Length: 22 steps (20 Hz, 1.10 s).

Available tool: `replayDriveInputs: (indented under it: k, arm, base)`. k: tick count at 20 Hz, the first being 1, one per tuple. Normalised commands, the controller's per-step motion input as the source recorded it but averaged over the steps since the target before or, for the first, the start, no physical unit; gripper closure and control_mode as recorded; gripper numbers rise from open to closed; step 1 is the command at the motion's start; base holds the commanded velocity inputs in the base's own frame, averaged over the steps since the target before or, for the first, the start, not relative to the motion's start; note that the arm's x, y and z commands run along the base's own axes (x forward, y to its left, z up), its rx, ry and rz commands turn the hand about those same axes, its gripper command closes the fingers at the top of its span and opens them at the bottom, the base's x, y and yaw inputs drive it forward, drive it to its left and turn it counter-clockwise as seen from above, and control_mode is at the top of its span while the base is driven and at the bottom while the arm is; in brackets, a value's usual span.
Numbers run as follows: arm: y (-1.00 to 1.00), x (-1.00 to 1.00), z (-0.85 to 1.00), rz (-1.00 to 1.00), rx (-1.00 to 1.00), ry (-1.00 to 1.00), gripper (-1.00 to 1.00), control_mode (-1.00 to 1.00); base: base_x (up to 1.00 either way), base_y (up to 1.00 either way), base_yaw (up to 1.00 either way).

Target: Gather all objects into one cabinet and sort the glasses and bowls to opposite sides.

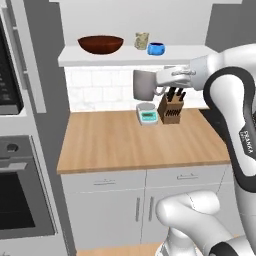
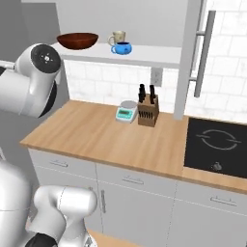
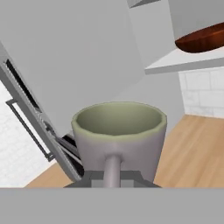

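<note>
My gripper (image 1: 161, 83) is shut on the handle of the grey mug (image 1: 144, 84), holding it upright in the air just below the white shelf of the cabinet (image 1: 95, 59). On that shelf stand the brown wooden bowl (image 1: 100, 44) at the left, then the beige mug (image 1: 141, 41) and the blue mug (image 1: 156, 48) close together. In the hand view the mug (image 3: 118, 133) is close in front with its mouth open to the camera, and my gripper (image 3: 112, 177) holds its handle. The right base view has the wooden bowl (image 2: 77, 40), the beige mug and the blue mug (image 2: 121, 48).
A knife block (image 1: 171, 107) and a small kitchen scale (image 1: 147, 114) stand at the back of the wooden counter (image 1: 125, 145), right under the mug. An oven (image 1: 20, 200) is at the left. A black cooktop (image 2: 217, 144) lies to the right.
</note>
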Motion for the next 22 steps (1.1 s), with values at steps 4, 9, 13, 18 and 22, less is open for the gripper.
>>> replayDriveInputs:
  k: [4, 9, 13, 18, 22]
  arm:
    - [0.0, 0.0, 0.0, 0.0, 0.0, 0.0, 1.0, 1.0]
    - [0.0, 0.0, 0.0, 0.0, 0.0, 0.0, 1.0, 1.0]
    - [0.0, 0.0, 0.0, 0.0, 0.0, 0.0, 1.0, 1.0]
    - [0.0, 0.0, 0.0, 0.0, 0.0, 0.0, 1.0, 1.0]
    - [0.0, 0.0, 0.0, 0.0, 0.0, 0.0, 1.0, 1.0]
  base:
    - [0.36, 0.0, -0.13]
    - [0.34, 0.0, -0.02]
    - [0.31, 0.0, 0.0]
    - [0.43, 0.0, -0.04]
    - [0.4, 0.0, -0.05]
